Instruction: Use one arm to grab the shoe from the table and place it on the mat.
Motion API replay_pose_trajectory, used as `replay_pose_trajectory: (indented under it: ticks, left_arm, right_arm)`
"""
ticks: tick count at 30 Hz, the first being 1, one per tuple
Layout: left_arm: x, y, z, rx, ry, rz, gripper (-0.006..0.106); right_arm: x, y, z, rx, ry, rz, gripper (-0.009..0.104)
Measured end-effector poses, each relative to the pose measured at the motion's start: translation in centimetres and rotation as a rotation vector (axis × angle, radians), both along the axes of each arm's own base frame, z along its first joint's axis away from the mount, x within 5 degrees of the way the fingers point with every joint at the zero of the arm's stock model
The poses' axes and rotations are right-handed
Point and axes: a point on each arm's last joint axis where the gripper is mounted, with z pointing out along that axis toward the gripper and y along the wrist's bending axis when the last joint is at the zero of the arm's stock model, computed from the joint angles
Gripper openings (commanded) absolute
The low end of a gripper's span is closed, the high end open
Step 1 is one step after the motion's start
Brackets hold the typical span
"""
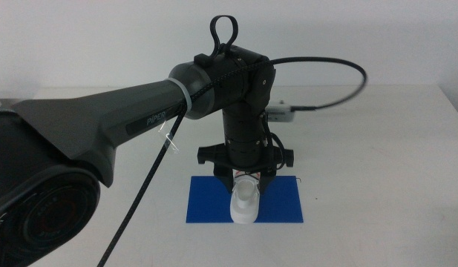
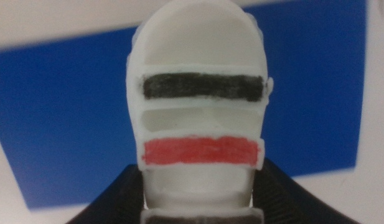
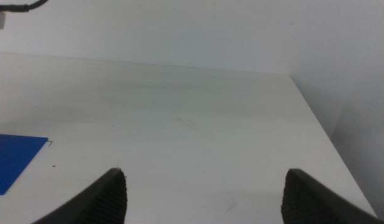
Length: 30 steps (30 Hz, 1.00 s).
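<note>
So the left hand (image 1: 246, 180) is clamped on the shoe (image 1: 243, 202), one jaw on each side of it near the heel end, and it's hanging right over the mat (image 1: 206, 204). In the middle view the shoe sits at about 6 o'clock from the wrist, its heel pointing toward the near edge of the mat and maybe poking just past it (hard to tell whether the sole is already touching or a hair above). The left wrist view backs this up: shoe (image 2: 201, 106) dead centre with blue mat (image 2: 67, 124) on both sides and a sliver of white counter (image 2: 11, 25) around the edges.

How I'd finish this — the step looks like the set-down, so:

- lower straight down, no swinging, until the sole is flat on the blue
- I'd nudge it a touch toward 12 o'clock first, since the heel looks close to the near edge
- only spread the jaws once the shoe is resting, or it may tip
- lift straight up so the jaws don't drag it off

The right hand (image 3: 204, 199) is parked with its jaws wide apart over bare counter (image 3: 198, 118), with the mat's corner (image 3: 11, 158) off at about 9 o'clock — out of the way.
</note>
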Motion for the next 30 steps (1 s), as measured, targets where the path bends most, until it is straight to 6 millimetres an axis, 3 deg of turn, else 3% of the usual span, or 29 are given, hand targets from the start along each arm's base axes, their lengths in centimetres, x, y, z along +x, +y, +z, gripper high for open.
replay_pose_trajectory:
  ticks: [14,27,30]
  left_arm:
    - [0.0,0.0,0.0,-0.043,0.114,0.971,-0.001]
    - [0.01,0.0,0.0,-0.068,0.178,1.517,-0.001]
    - [0.01,0.0,0.0,-0.071,0.185,1.569,-0.001]
  right_arm:
    - [0.0,0.0,0.0,0.0,0.0,0.0,0.064]
    - [0.0,0.0,0.0,0.0,0.0,0.0,0.064]
    - [0.0,0.0,0.0,0.0,0.0,0.0,0.064]
